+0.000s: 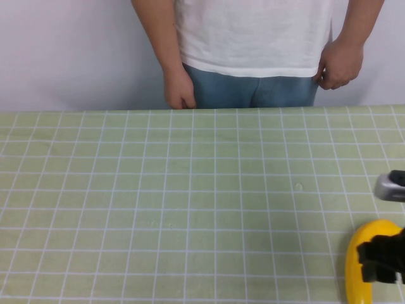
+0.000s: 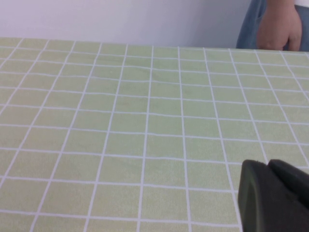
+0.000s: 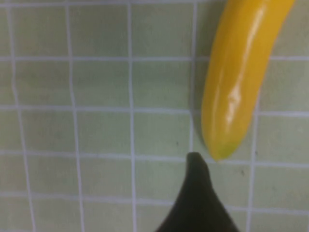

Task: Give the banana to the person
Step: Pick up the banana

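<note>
The banana (image 1: 355,269) lies on the green checked table near its front right corner, glossy yellow and curved. In the right wrist view the banana (image 3: 239,77) lies flat with its greenish tip toward the gripper. My right gripper (image 1: 381,259) hovers over the banana's right side; in the right wrist view it (image 3: 198,193) shows as one dark wedge just short of the banana's tip. The person (image 1: 253,44) stands behind the far edge, hands hanging at the hips. My left gripper (image 2: 270,166) is shut and empty, low over bare table, and out of the high view.
A grey and black part (image 1: 392,185) pokes in at the right edge of the table (image 1: 190,190). The person's hand (image 2: 280,29) shows at the far edge in the left wrist view.
</note>
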Tool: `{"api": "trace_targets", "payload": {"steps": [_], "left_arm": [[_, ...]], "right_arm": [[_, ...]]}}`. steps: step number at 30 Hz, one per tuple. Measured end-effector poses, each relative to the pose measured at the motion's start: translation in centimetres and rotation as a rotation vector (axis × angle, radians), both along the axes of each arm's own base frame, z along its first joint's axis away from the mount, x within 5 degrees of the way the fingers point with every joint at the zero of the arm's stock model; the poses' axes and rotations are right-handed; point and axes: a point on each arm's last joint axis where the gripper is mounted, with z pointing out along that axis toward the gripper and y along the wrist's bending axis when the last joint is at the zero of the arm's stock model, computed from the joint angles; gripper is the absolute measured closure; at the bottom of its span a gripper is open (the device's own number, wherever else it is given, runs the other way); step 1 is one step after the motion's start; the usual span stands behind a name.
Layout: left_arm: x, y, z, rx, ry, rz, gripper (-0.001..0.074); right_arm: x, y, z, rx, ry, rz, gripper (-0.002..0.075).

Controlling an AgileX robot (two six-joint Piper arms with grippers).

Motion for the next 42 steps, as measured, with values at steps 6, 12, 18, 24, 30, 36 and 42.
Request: {"api": "trace_targets", "payload": {"steps": [6,12,18,24,30,36,42], "left_arm": [[0.0,0.0,0.0,0.000,0.000,0.000,0.0739],[0.0,0.0,0.0,0.000,0.000,0.000,0.0739],[0.0,0.0,0.0,0.000,0.000,0.000,0.0739],[0.0,0.0,0.0,0.000,0.000,0.000,0.0739],[0.0,0.0,0.0,0.000,0.000,0.000,0.0739],[0.0,0.0,0.0,0.000,0.000,0.000,0.0739],[0.0,0.0,0.0,0.000,0.000,0.000,0.0739]], "right_arm": [[1.9,0.8,-2.7,-0.003,0.024,-0.019,0.0301],[3.1,1.2,-5.6,-0.034,0.095,-0.024,0.0301],[4.0,1.4,-8.1,-0.053,0.127,-0.029,0.0301],[4.1,1.4,-9.4,-0.077,0.164,-0.013,0.0400],[3.8,1.3,-9.0,-0.091,0.175,0.014,0.0731],[4.0,1.4,-5.9,-0.093,0.050,0.167,0.0731],[5.3,1.9,0.3,-0.099,-0.156,0.339,0.0731]]}}
